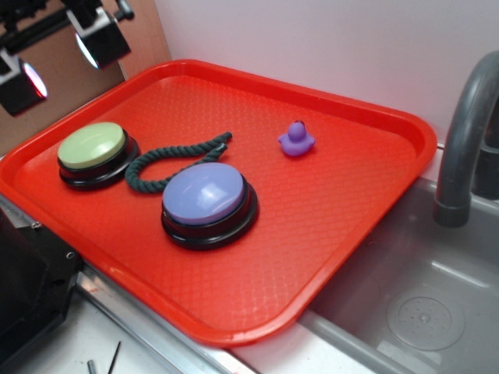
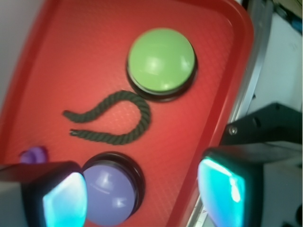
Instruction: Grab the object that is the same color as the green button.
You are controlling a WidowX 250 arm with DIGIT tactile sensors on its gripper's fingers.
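Note:
The dark green rope piece (image 1: 156,153) lies curled in a loop on the red tray (image 1: 343,210), between the two buttons. The pale green button (image 1: 92,146) sits on its black base at the tray's left end. My gripper (image 1: 62,62) hangs open high above the tray's left end. In the wrist view the rope (image 2: 142,113) curves below the green button (image 2: 161,59), and my gripper (image 2: 144,194) is open with nothing between its glowing pads.
A lavender-purple button (image 1: 204,195) on a black base stands right beside the rope. A small purple duck (image 1: 296,140) sits farther back on the tray. A grey sink (image 1: 421,312) and faucet (image 1: 468,132) are to the right.

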